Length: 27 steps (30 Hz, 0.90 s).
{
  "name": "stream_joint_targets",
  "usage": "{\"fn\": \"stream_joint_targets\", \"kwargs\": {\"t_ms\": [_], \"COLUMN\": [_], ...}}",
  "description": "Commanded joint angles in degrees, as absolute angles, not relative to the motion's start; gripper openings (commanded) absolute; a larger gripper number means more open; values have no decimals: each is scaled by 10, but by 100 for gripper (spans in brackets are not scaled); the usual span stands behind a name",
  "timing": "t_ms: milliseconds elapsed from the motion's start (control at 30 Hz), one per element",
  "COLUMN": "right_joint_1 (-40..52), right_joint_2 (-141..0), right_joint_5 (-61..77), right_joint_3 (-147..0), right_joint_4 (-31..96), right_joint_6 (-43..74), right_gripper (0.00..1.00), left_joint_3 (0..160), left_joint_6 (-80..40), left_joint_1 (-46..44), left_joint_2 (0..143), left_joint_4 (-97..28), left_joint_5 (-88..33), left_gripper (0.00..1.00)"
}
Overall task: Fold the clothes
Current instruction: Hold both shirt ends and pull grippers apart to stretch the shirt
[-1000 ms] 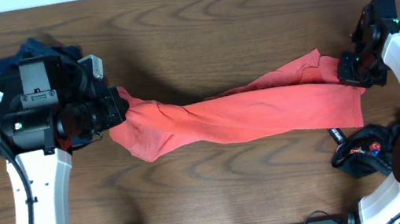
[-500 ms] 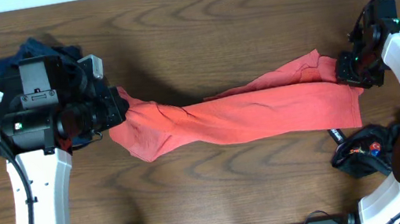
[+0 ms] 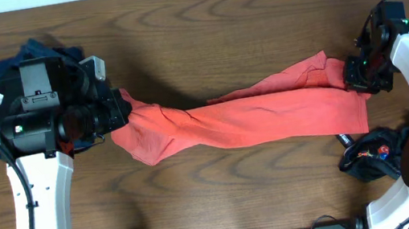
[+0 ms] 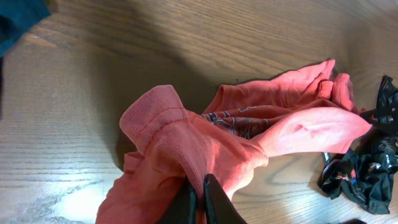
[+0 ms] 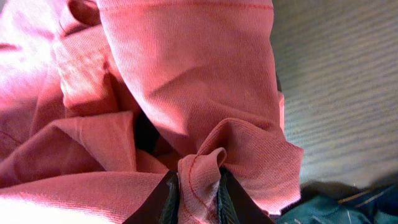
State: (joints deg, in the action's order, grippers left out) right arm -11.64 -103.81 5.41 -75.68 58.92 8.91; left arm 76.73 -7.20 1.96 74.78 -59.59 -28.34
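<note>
Item: coral-red soft knit T-shirt (image 3: 254,117), drawn out across brown wooden table (image 3: 216,31) | Long axis: left-right, between the arms | Left gripper (image 3: 118,111): clamped on its left end | Right gripper (image 3: 354,74): clamped on its right end | Reach: judged equal.

Coral T-shirt (image 3: 254,119): chest lettering is lying folded inside, only a sliver showing in the left wrist view.
Navy shirt (image 3: 40,49), 10 o'clock overhead: the left arm (image 3: 39,204) is covering most of it.
Black jersey (image 4: 367,174), 4 o'clock, left wrist view: the right edge is cutting it off.
Left gripper (image 4: 198,199), right gripper (image 5: 198,193): bottom edges are cropping both.
</note>
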Motion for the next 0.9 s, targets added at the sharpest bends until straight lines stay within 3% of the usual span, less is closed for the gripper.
{"fn": "stream_joint_targets", "kwargs": {"t_ms": [0, 467, 767, 867], "right_joint_1": [-123, -123, -123, -123], "right_joint_2": [-1017, -1017, -1017, -1017], "right_joint_5": [59, 58, 58, 58], "right_joint_3": [-761, -761, -761, -761], "right_joint_4": [599, 652, 669, 668], "right_joint_6": [87, 98, 98, 98], "right_gripper": [21, 19, 24, 16], "left_joint_3": [767, 767, 767, 767], "left_joint_6": [-60, -60, -60, -60], "left_joint_1": [23, 23, 23, 23], "left_joint_2": [746, 746, 746, 746], "left_joint_4": [-595, -595, -595, -595], "left_joint_5": [-285, -285, -285, -285], "left_gripper": [6, 6, 6, 6]}}
